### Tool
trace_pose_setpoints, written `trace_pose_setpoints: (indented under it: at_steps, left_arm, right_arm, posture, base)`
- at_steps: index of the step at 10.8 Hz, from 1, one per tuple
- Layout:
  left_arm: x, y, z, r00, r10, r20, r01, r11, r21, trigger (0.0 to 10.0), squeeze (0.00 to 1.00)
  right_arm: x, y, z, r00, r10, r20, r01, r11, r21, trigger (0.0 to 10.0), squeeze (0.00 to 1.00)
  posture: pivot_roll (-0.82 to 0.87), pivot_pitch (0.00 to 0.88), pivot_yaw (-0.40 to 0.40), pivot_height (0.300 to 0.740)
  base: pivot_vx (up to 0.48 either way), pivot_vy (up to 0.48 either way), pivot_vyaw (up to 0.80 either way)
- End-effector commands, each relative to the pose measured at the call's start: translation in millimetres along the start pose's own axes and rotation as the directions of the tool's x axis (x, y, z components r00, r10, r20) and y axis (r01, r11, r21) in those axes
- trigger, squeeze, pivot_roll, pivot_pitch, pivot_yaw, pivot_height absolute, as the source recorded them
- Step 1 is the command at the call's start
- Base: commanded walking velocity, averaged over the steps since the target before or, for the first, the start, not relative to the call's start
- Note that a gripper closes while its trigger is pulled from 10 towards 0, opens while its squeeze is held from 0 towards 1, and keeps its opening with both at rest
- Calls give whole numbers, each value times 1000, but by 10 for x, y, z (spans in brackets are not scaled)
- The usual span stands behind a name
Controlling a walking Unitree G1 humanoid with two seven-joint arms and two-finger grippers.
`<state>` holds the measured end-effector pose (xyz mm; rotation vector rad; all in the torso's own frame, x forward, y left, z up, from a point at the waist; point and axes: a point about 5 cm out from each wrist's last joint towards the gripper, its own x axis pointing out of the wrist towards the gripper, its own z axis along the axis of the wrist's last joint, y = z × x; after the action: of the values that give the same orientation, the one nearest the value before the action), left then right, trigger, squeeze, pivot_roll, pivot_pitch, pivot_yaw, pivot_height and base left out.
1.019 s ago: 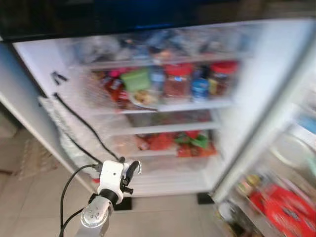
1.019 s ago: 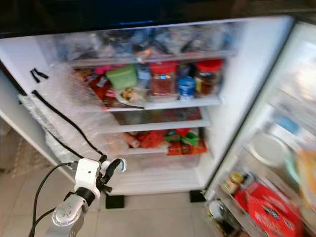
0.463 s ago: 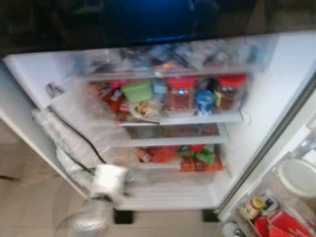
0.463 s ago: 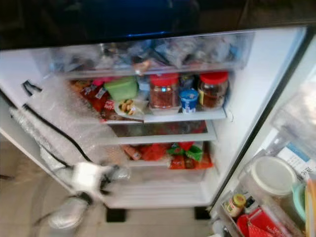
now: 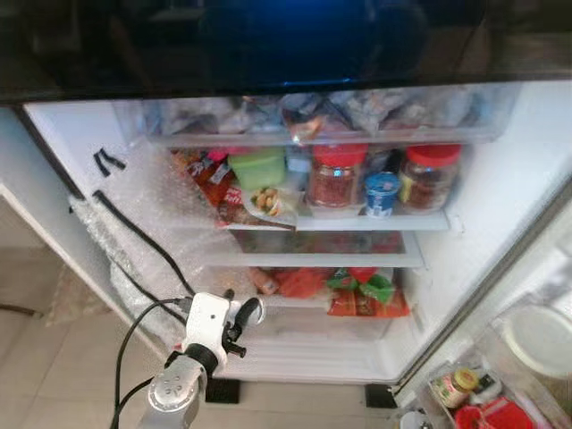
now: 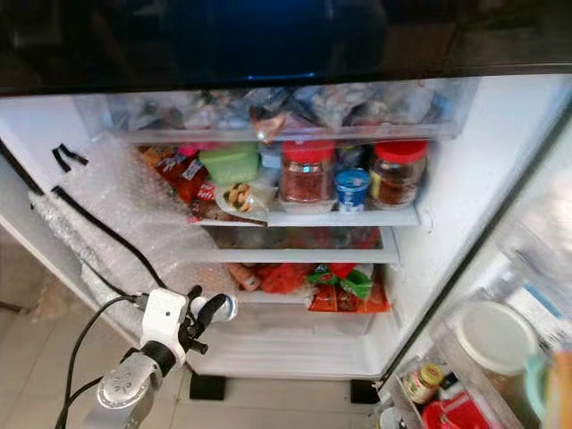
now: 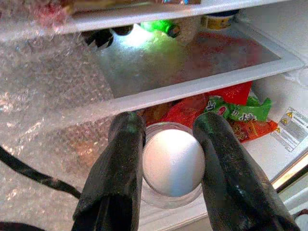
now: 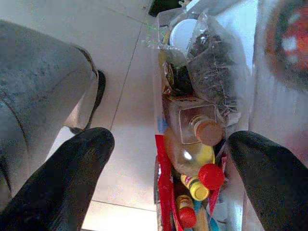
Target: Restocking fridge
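White-capped clear bottle (image 7: 169, 199), clenched in my left gripper (image 7: 169, 159) before the open fridge (image 5: 500, 206); bubble wrap (image 5: 152, 223) and a black cable (image 5: 134, 234) beside it; red jars (image 6: 307, 170) on the shelf above; my right gripper (image 8: 166, 168) spread wide over door bottles (image 8: 202, 139); top drawer contents indistinct.

Centre of the frame, middle shelf: two clear glass jars with red lids, one (image 6: 307, 172) left of the other (image 6: 397, 173), and between them one small blue-and-white tub (image 6: 352, 189). Left of them sits one pale green lidded plastic box (image 6: 230, 164). At the lower right, in the door rack, one round white-lidded container (image 6: 493, 337). Two black-fingered grippers: one (image 7: 166, 159) pinching a single white-capped bottle (image 7: 173, 161), one (image 8: 173, 178) spread wide.
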<state>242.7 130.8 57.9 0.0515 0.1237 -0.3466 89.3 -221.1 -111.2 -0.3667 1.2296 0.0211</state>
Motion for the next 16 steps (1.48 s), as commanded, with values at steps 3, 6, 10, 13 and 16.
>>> trace_pose_setpoints:
  at_steps: [3,6,10,13,16]
  left_arm:
    - [43,21,99,998,23,50,-24,1000,11,10000,0]
    - [43,27,103,998,31,53,-32,999,12,10000,0]
    - [39,28,106,997,33,63,-34,999,9,10000,0]
    - [45,23,108,997,32,65,-33,999,8,10000,0]
    - [48,24,113,997,35,69,-35,999,6,10000,0]
  right_arm:
    - [2,73,66,999,37,36,-39,999,31,10000,0]
    - [3,67,74,998,41,44,-43,998,36,10000,0]
    - [5,78,100,998,44,52,-46,998,36,10000,0]
    - [4,91,113,997,51,64,-54,998,45,10000,0]
    - [5,89,134,996,50,74,-55,996,66,10000,0]
  posture:
    - [-120,53,57,740]
    - [-119,57,55,740]
    - [-116,40,60,740]
    - [-118,41,64,740]
    - [-113,53,60,740]
  base:
    - [0,0,0]
    - [0,0,0]
    - [0,0,0]
    - [0,0,0]
    - [0,0,0]
